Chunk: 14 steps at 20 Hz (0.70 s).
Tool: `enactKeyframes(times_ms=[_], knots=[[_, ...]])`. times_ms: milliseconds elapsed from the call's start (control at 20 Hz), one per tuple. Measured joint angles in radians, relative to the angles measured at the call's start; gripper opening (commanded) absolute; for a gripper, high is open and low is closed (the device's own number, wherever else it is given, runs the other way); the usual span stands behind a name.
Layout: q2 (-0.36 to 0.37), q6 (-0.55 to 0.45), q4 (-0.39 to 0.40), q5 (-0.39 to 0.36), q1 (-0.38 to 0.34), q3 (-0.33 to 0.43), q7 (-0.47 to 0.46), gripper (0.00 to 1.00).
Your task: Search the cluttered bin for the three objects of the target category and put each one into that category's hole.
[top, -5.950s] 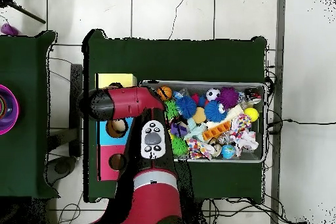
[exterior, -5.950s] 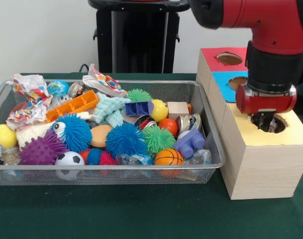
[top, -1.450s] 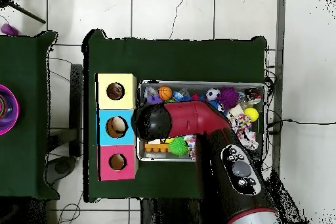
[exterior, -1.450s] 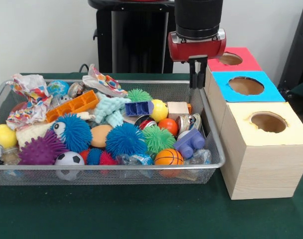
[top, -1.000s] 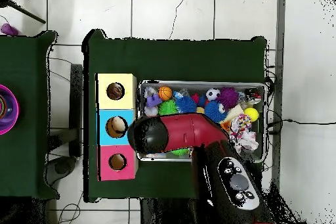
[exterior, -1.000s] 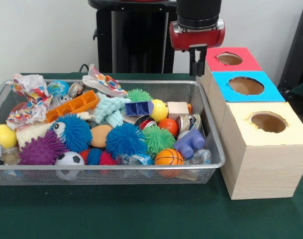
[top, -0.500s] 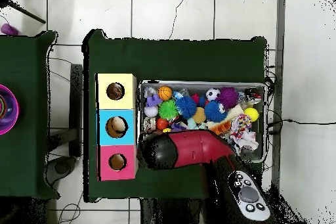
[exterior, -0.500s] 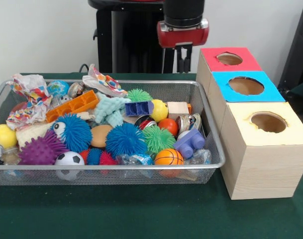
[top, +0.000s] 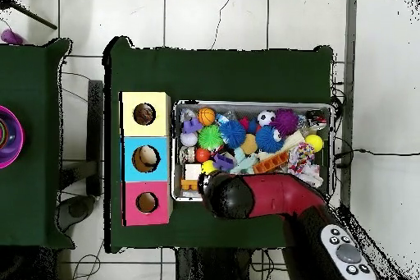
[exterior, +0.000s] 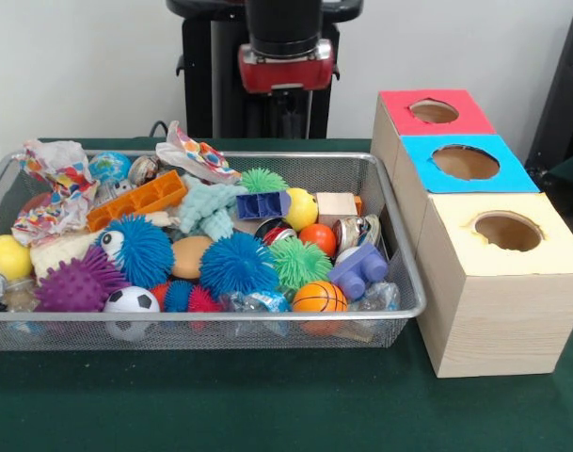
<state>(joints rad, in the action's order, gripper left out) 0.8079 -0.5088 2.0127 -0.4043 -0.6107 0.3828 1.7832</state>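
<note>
Your gripper [exterior: 284, 104]: raised behind the wire bin's [exterior: 399, 252] far rim; finger state cannot be told. Paper wads [exterior: 55, 169] at bin's left end, spiky balls [exterior: 237, 264] crowding centre; yellow-topped box hole [exterior: 508, 231] near right.

Green table [exterior: 267, 405] w/ wire bin [exterior: 399, 247], 3 wooden boxes [exterior: 498, 311]

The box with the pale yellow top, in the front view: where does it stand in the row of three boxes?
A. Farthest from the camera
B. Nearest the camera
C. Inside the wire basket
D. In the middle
B: the yellow-topped box stands nearest the camera, with the blue-topped box behind it and the red-topped box farthest back, all beside the wire basket.
</note>
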Motion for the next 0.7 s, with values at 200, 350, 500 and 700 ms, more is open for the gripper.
enactKeyframes(times_ms=[200, 350, 500, 700], knots=[[-0.012, 0.000, 0.001, -0.022, -0.062, 0.031, 0.000, 0.00], [-0.015, 0.000, 0.000, -0.031, -0.089, 0.048, 0.000, 0.00], [-0.014, -0.003, 0.000, -0.045, -0.108, 0.069, 0.000, 0.00], [-0.014, -0.003, 0.000, -0.054, -0.118, 0.094, 0.000, 1.00]])
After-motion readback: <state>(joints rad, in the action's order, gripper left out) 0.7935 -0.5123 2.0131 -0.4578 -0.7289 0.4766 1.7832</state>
